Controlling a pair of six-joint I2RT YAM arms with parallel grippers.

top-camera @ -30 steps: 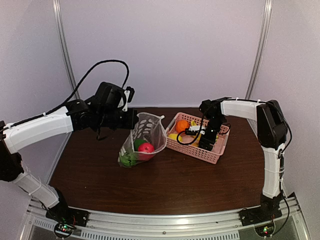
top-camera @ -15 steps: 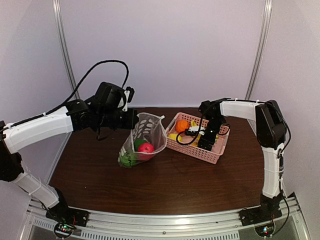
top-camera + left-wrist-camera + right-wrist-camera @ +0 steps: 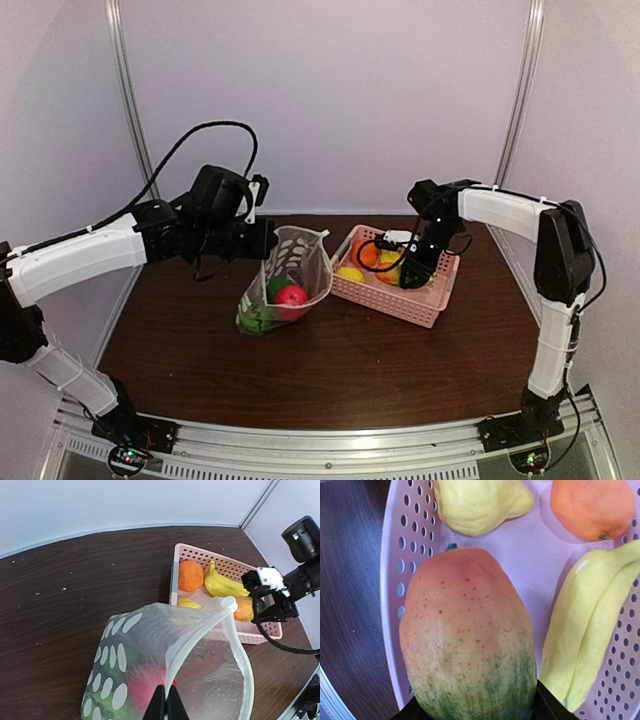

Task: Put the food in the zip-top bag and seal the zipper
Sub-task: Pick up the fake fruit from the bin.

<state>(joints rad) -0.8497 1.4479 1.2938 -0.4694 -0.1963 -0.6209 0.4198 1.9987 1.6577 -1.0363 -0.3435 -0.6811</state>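
The right gripper [image 3: 410,270] has its 2 jaws clamped on the green end of a speckled orange-to-green plastic mango [image 3: 470,640], inside the pink perforated basket [image 3: 175,575] at the right. The mango looks rigid, light and smooth, so probably slippery; a hold across its broad middle seems safer. To the left, the left gripper [image 3: 165,704], pinched together on the rim, holds up the clear polka-dot plastic bag [image 3: 117,690], which is soft and floppy with its mouth open.

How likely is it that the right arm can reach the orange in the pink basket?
Probably yes: the right gripper is down in the basket, and the orange lies uncovered nearby. But a mango sits between its jaws, so that likely has to go first.
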